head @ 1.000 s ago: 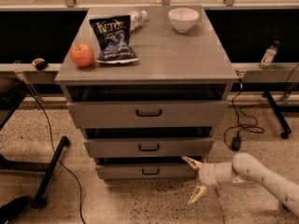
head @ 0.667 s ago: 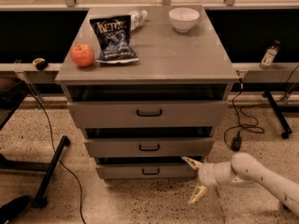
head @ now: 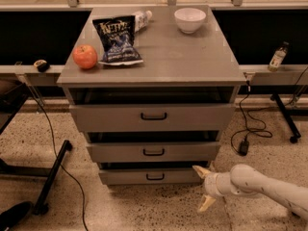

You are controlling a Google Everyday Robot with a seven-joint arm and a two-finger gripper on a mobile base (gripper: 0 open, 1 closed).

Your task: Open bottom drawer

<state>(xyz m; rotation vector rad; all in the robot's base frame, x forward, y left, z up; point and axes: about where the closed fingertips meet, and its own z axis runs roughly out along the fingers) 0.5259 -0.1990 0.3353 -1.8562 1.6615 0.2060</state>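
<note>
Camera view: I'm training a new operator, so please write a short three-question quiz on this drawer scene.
1. Where is the gripper relative to the bottom drawer?
A. Closed on its handle
B. Low down, beside the right end of its front
C. Above the cabinet top
2. True or false: the apple lies left of the chip bag on the cabinet top.
3. Fill in the blank: the gripper's fingers are ____ (open or shut).

Key: 1 B; 2 true; 3 open.
</note>
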